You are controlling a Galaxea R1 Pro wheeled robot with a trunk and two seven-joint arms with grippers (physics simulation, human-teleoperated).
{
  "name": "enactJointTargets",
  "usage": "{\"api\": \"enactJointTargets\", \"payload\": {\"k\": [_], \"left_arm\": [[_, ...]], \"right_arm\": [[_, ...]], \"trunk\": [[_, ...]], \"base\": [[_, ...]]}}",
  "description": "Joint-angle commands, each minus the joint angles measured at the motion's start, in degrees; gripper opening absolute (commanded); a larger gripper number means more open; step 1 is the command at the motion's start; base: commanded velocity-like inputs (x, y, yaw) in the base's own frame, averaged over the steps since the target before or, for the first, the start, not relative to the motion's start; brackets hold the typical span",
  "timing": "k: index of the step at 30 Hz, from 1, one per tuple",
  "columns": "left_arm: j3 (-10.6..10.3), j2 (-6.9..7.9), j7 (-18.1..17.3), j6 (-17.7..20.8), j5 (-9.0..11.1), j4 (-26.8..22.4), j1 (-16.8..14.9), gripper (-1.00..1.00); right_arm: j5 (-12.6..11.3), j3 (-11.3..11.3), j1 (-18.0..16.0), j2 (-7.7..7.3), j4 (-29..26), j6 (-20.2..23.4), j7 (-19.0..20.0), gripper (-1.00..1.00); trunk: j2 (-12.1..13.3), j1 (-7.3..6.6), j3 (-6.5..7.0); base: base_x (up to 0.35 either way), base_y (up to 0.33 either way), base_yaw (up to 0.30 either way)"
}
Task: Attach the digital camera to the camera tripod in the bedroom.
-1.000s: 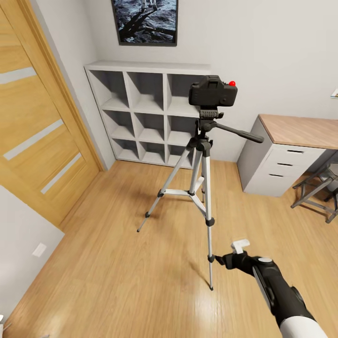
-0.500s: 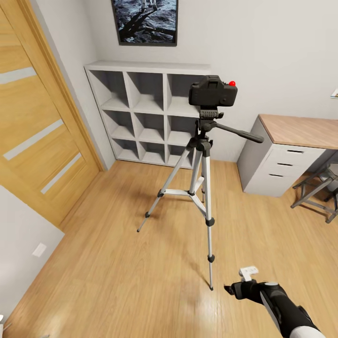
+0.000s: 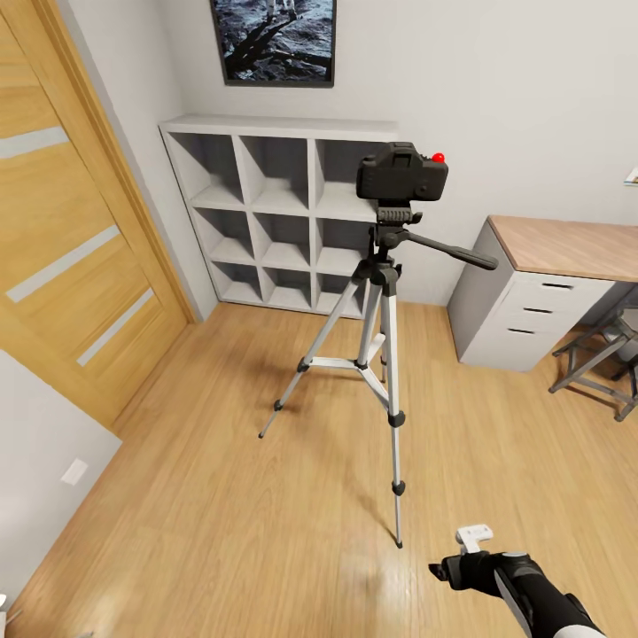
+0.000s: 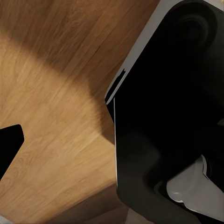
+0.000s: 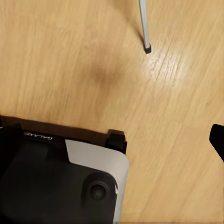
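The black digital camera (image 3: 401,175), red dot on top, sits upright on the head of the camera tripod (image 3: 383,292), which stands on the wood floor before the white cube shelf. The black pan handle (image 3: 452,249) sticks out to the right. My right gripper (image 3: 446,569) hovers low over the floor, right of the tripod's nearest foot (image 3: 398,541), open and holding nothing. In the right wrist view that foot (image 5: 147,47) shows, along with one dark fingertip (image 5: 217,139) at the frame's edge. The left wrist view has a dark fingertip (image 4: 9,142) beside my base, over bare floor.
A white cube shelf (image 3: 279,213) stands against the back wall under an astronaut picture (image 3: 275,40). The wooden door (image 3: 62,221) is at the left. A desk with white drawers (image 3: 532,310) and a stool (image 3: 602,359) stand at the right.
My right arm has drawn back and down, away from the tripod's near leg toward my body. The camera and tripod have not moved.
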Motion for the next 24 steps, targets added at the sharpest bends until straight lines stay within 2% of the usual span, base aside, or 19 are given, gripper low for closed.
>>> {"api": "enactJointTargets", "payload": {"k": [1,13,20,24], "left_arm": [[-0.5,0.00,0.2,0.1,0.4,0.0,0.0,1.00],[-0.5,0.00,0.2,0.1,0.5,0.0,0.0,1.00],[-0.4,0.00,0.2,0.1,0.5,0.0,0.0,1.00],[-0.4,0.01,0.2,0.1,0.6,0.0,0.0,1.00]], "right_arm": [[0.6,-0.5,0.0,0.05,0.2,0.2,0.4,1.00],[0.6,-0.4,0.0,0.11,4.6,-0.2,-2.2,1.00],[0.6,-0.4,0.0,0.06,9.9,-1.9,-2.8,1.00],[0.7,-0.3,0.0,0.05,15.1,-3.6,-3.0,1.00]], "trunk": [[-0.1,0.03,-0.08],[-0.1,0.03,-0.08],[-0.1,0.03,-0.08],[-0.1,0.03,-0.08]], "base": [[0.000,0.000,0.000],[0.000,0.000,0.000],[0.000,0.000,0.000],[0.000,0.000,0.000]]}}
